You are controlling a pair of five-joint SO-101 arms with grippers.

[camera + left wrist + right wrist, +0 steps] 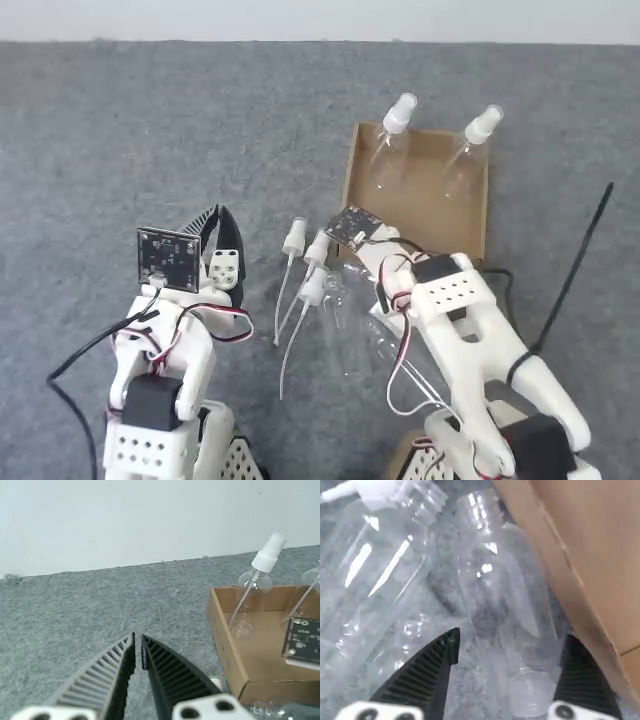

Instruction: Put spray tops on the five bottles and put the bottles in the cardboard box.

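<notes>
The left gripper point(138, 641) sits well to the left of the shallow brown cardboard box point(440, 215), its black ribbed jaws closed on nothing. Closer in, three loose white spray tops with long dip tubes point(295, 238) lie just off the box's left wall. Next to them, by the box's near left corner, lie the uncapped clear plastic bottles point(347, 297). The right gripper point(512, 642) hangs spread wide over one of them, a jaw on either side.

These bottles look empty and light, thin-walled and slick. I'd expect one to roll or squirt out of a hard pinch, so a gentle hold across the middle of the body seems best. Inside the box two capped bottles point(392, 150) rest with their white tops at its far wall. The grey, felt-like counter point(120, 120) should curb rolling, and a plain white wall point(150, 515) stands beyond the box.
</notes>
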